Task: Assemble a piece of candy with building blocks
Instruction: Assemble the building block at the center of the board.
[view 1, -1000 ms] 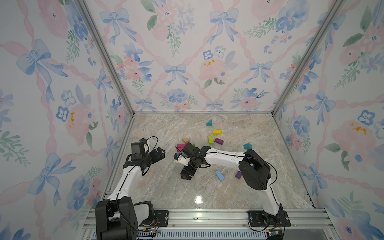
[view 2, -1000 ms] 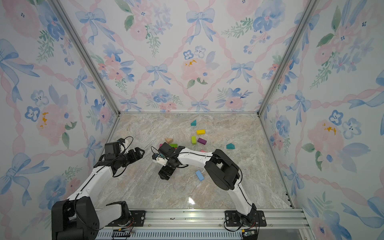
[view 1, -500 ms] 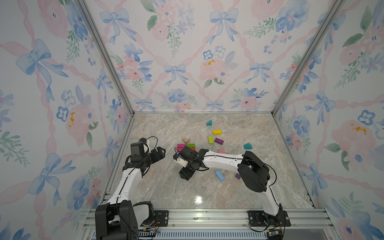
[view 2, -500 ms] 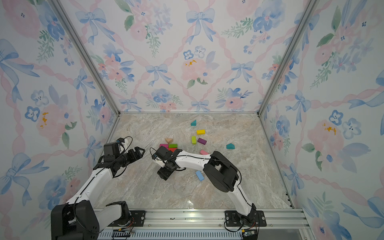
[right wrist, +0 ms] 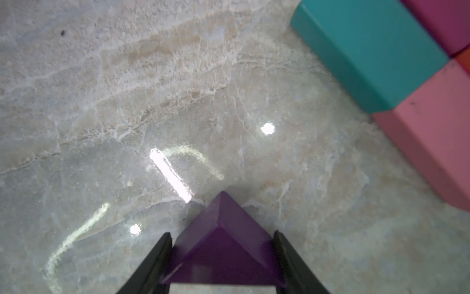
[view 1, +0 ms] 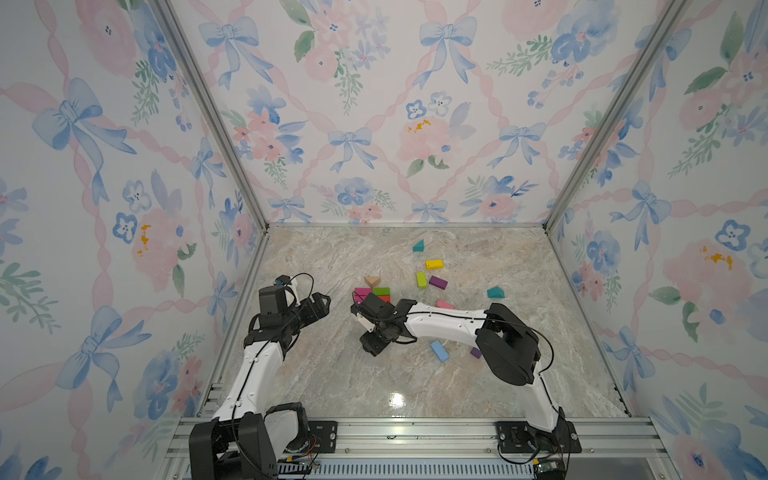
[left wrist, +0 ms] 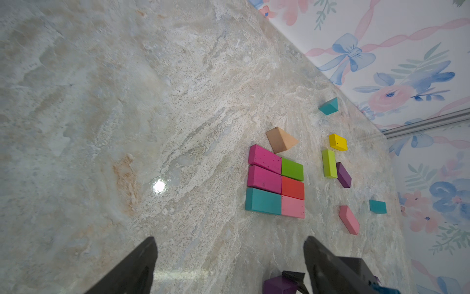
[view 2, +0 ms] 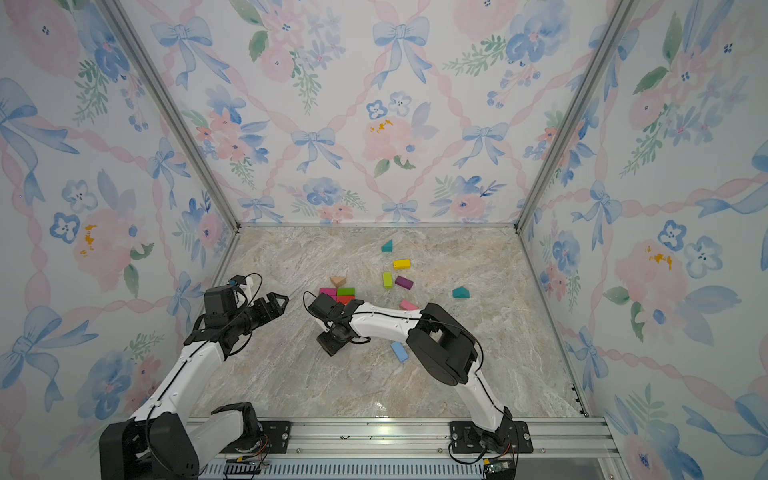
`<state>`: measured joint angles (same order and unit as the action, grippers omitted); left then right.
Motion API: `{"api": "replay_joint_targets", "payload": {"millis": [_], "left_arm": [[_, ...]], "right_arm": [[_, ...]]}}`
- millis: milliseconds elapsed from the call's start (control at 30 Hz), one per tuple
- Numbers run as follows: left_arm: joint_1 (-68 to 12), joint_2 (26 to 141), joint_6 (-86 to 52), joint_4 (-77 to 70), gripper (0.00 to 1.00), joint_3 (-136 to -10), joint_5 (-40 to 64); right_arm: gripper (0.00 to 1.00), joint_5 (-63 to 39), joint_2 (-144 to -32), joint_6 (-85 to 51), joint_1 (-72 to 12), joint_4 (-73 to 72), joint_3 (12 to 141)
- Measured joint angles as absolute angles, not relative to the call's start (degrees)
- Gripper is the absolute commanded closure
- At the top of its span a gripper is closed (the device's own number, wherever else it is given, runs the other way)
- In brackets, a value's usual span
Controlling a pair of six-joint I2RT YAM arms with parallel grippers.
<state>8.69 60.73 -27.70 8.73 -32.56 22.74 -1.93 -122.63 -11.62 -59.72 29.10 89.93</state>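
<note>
Gripping purple prism, right hand; ridge running outward from hand

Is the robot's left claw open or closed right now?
Open. In the left wrist view the left gripper's two black fingers stand wide apart, with marble table and the purple prism in the right gripper showing between them and nothing held by them.

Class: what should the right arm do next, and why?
Probably carry the purple prism, held in the right gripper, to the free side of the teal brick and pink brick; the tan prism sits at the opposite end.
</note>
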Motion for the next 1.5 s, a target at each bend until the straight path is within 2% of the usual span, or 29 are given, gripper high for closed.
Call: {"api": "replay_joint_targets", "payload": {"millis": [267,800,1000,1133,1500], "left_arm": [[8.7,60.5,-28.8,8.1,0.08,-32.0,22.5],[8.7,59.8,-29.2,6.2,0.08,-30.9,22.6],[8.7,59.8,-29.2,5.7,0.08,-30.9,23.0],[8.7,59.8,-29.3,5.6,0.08,-30.9,23.0],[8.7,59.8,-29.3,5.6,0.08,-30.9,23.0]], "right_arm": [[0.52,-0.2,-122.5,-18.0,-58.3,28.4,89.6],[0.48,-1.2,-124.2,-23.7,-53.3,28.5,92.6],[0.40,-2.2,-124.9,-24.8,-53.3,28.2,93.4],[0.31,-2.8,-124.9,-25.5,-53.3,28.1,93.5],[0.31,-4.3,-124.8,-25.5,-52.9,26.0,92.6]]}}
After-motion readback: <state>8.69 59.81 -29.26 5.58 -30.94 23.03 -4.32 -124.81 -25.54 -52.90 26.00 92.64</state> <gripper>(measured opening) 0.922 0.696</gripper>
